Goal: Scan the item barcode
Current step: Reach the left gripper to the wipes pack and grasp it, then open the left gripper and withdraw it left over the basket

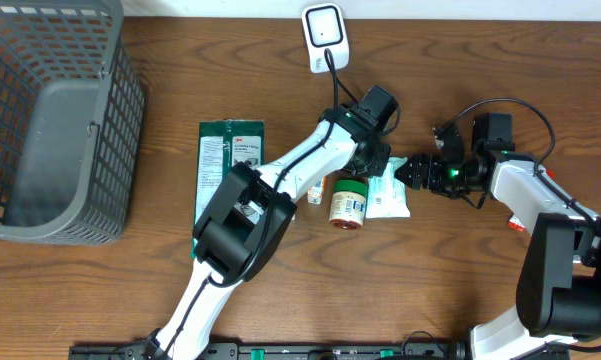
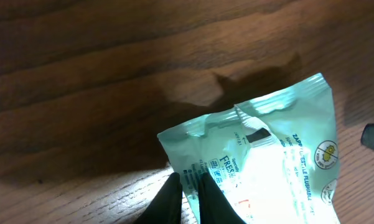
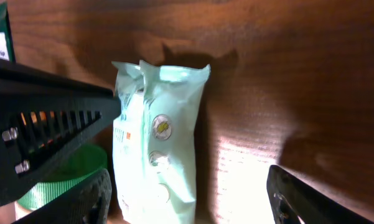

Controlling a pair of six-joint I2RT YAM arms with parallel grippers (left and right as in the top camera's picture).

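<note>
From above, a grey basket (image 1: 130, 120) sits at the left and a dark green packet (image 1: 230, 150) lies flat right of it, with my left arm crossing over its near corner. The scanner (image 1: 323, 30) stands at the far edge.

In the overhead view the left gripper (image 2: 188, 190) is hidden under its own wrist. Only the left wrist camera shows its fingers pinched together on the edge of the wipes pack (image 1: 388, 198).

A jar (image 1: 347, 203) with a green lid lies just left of the pack. The pack is at mid-table, right of centre.

The right gripper (image 3: 188, 186) is just right of the pack. From above I cannot tell how its jaws stand. Its own camera shows them wide apart, holding nothing, with the pack ahead.
</note>
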